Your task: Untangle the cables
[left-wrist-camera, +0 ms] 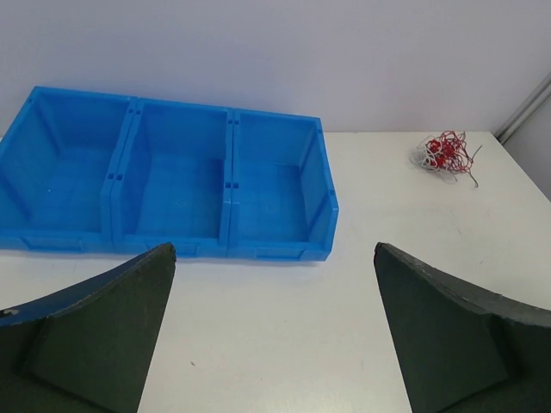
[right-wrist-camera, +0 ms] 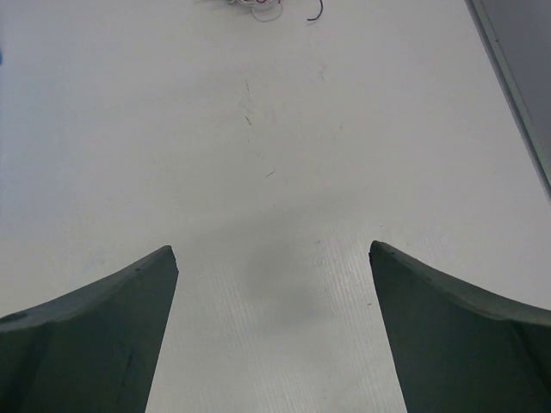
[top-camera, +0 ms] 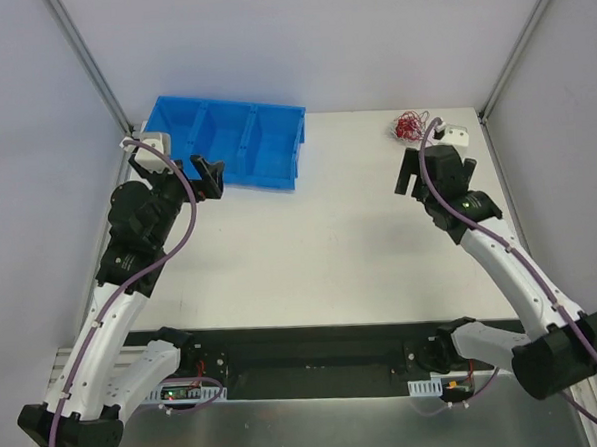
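The cables (top-camera: 410, 126), a small bunch of thin curly wires, mostly red with some white, are found in the upper right of the top view. They lie on the white counter (top-camera: 340, 251), close to its far edge and near the right corner post. In the left wrist view the bunch (left-wrist-camera: 446, 155) is seen at the upper right, well apart from the blue bin (left-wrist-camera: 181, 103). In the right wrist view only a few lowest strands (right-wrist-camera: 258, 4) are cut by the top border of the frame.

The bin (top-camera: 261, 177), with three compartments in a row, is placed at the upper left of the top view, against the far edge of the counter. Between its right wall and the cables a wide bare strip of counter is seen.

The left pincer (top-camera: 209, 176) is held high above the counter, in front of the bin. Its jaws (left-wrist-camera: 274, 258) are spread wide with nothing between them. The right pincer (top-camera: 411, 175) is held below the cables in the top view, apart from them. It (right-wrist-camera: 271, 249) is also spread wide, and only bare counter is seen between its fingers (right-wrist-camera: 103, 335). The right edge of the counter runs down the upper right of the right wrist view.
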`<action>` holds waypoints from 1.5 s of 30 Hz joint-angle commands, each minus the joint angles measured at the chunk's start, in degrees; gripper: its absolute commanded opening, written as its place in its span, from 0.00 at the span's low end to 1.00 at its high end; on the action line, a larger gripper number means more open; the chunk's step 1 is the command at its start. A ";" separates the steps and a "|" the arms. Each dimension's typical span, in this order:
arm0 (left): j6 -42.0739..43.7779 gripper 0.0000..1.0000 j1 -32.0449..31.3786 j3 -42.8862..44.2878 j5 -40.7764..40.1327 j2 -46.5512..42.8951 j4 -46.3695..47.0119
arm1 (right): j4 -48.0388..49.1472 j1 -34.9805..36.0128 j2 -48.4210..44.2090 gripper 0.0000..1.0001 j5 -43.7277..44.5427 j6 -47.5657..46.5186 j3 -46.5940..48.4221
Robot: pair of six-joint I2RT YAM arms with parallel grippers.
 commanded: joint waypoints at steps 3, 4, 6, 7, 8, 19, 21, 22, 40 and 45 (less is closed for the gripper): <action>-0.01 0.99 -0.72 -0.76 -0.06 1.25 2.87 | 5.62 -7.51 7.92 0.96 -6.01 5.23 3.52; -0.19 0.99 -0.72 -0.76 -0.32 1.51 2.87 | 7.81 -9.09 8.97 0.96 -7.51 5.76 3.26; -0.98 0.99 -0.72 -0.67 -1.55 1.69 2.78 | 11.59 -10.94 11.34 0.96 -7.26 6.99 2.99; -1.50 0.99 -0.72 -0.84 -2.08 1.60 2.78 | 13.01 -11.82 12.75 0.96 -7.26 7.61 3.25; -1.42 0.99 -0.72 -0.93 -2.17 1.69 2.78 | 14.07 -12.87 14.33 0.96 -8.57 8.74 3.69; -1.42 0.99 -0.80 -1.46 1.43 3.01 3.66 | 29.61 -24.13 39.11 0.96 -28.61 19.65 14.67; -2.03 0.99 -0.80 -1.90 3.35 3.00 4.62 | 34.98 -24.31 43.59 0.96 -32.04 19.39 17.74; -1.86 0.99 -0.80 -1.99 4.84 3.18 5.06 | 35.52 -24.39 47.18 0.96 -33.18 19.39 19.93; -7.92 0.96 -0.72 -5.24 13.21 7.92 11.22 | 20.16 -24.13 81.31 0.48 -33.98 22.82 64.77; -9.15 0.95 -0.63 -4.89 13.56 8.63 11.04 | 19.52 -24.04 74.83 0.01 -34.41 20.71 55.32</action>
